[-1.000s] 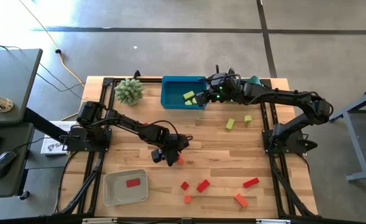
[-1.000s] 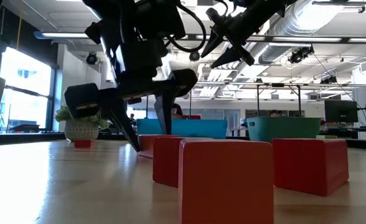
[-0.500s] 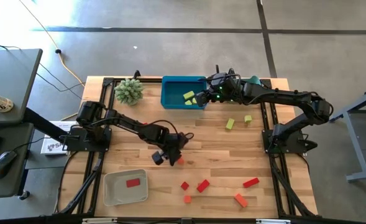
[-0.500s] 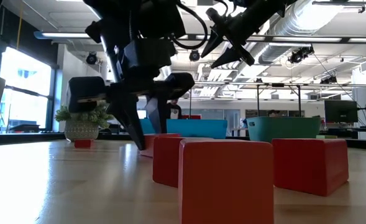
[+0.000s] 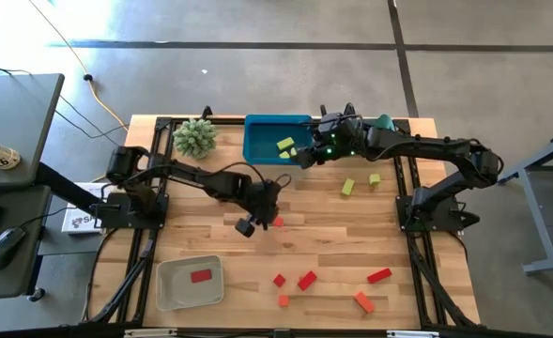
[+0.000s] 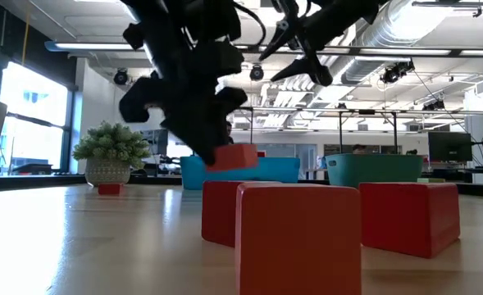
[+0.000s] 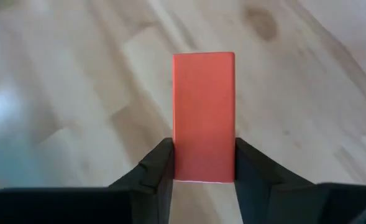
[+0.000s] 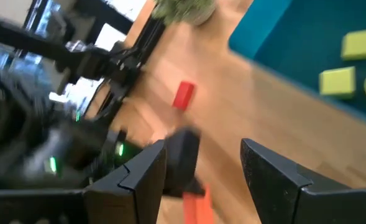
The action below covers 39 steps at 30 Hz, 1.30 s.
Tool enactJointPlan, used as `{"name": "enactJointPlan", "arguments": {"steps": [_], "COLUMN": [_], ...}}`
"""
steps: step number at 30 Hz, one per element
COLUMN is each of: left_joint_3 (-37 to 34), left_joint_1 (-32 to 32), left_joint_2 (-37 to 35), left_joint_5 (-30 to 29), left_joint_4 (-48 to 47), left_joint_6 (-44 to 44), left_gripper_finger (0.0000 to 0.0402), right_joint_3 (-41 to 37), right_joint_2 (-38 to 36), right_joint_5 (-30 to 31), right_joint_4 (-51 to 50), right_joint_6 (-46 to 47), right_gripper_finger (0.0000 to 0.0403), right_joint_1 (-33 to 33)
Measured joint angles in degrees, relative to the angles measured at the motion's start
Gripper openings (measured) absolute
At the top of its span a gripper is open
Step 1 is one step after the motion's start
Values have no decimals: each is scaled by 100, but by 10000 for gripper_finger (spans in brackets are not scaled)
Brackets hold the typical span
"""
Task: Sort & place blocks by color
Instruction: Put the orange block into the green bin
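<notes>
- Left hand (image 5: 274, 222): over the middle of the counter (image 5: 351, 235), pinching a red bar (image 7: 203, 117) between its two fingers; the low view shows the bar raised off the surface.
- Right hand (image 5: 299, 155): beside the blue tray (image 5: 262, 141) at the far edge, fingers spread, holding nothing.
- Blue tray: contains yellow-green blocks (image 5: 284, 145).
- Grey tray (image 5: 168, 282): holds one red block (image 5: 200, 276).
- Loose red and orange blocks (image 5: 306, 281) lie near the front edge; two yellow-green blocks (image 5: 348, 187) lie right of centre.
</notes>
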Motion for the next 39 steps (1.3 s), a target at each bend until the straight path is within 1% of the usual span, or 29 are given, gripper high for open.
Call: {"name": "enactJointPlan", "arguments": {"steps": [7,16,21,24,30,34,39], "left_joint_3": [0,0,2,7,7,6,2], "left_joint_1": [392,839,986,1032,1060,1056,1056], "left_joint_2": [-459,-1004,-1229,-1307,-1347,-1347,-1342], "left_joint_5": [-499,-811,-1026,-1051,-1062,-1062,-1062], "left_joint_4": [111,610,894,1103,1382,1435,1625], "left_joint_6": [-247,-682,-753,-800,-879,-1005,-1330], "left_gripper_finger": [104,104,104,104,104,104,104], "right_joint_3": [0,-2,-2,-2,-2,-2,-2], "right_joint_2": [0,4,4,4,4,4,2], "right_joint_5": [-57,-101,-99,-39,402,591,616], "right_joint_4": [-46,-263,-254,-255,-251,-241,-208], "right_joint_6": [309,425,498,504,656,805,1247], "right_gripper_finger": [194,194,194,194,194,194,188], "right_joint_1": [223,259,259,259,259,261,259]}}
